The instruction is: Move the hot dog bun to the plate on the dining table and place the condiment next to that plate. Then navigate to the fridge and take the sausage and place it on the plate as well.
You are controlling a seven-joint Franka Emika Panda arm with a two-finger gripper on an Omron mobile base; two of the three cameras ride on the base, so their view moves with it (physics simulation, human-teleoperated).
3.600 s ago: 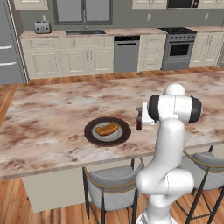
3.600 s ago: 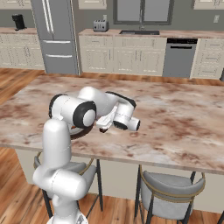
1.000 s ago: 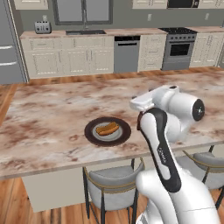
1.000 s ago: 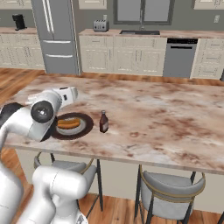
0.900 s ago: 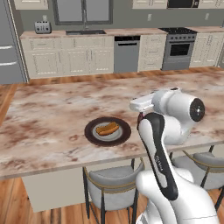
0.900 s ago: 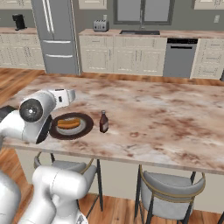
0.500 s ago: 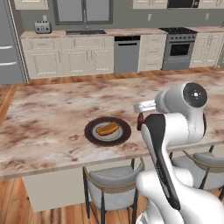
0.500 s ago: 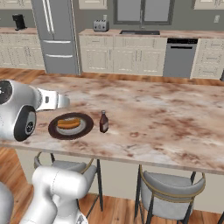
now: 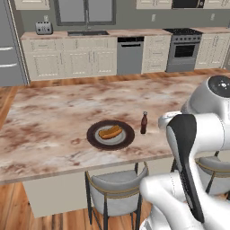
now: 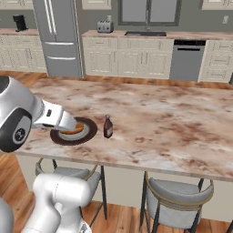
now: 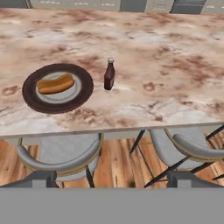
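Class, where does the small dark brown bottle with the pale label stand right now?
The small dark brown bottle stands upright on the beige marble dining table, just right of the dark-rimmed round plate holding the tan bun, in the left base view.

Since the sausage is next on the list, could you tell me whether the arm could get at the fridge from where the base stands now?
Probably not. The fridge stands against the far wall, with the dining table and open floor between; the base would likely have to drive there first.

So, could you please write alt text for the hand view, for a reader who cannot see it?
A hot dog bun lies on a dark-rimmed plate on a marble dining table, with a brown condiment bottle standing upright beside it, apart. Grey stools sit below.
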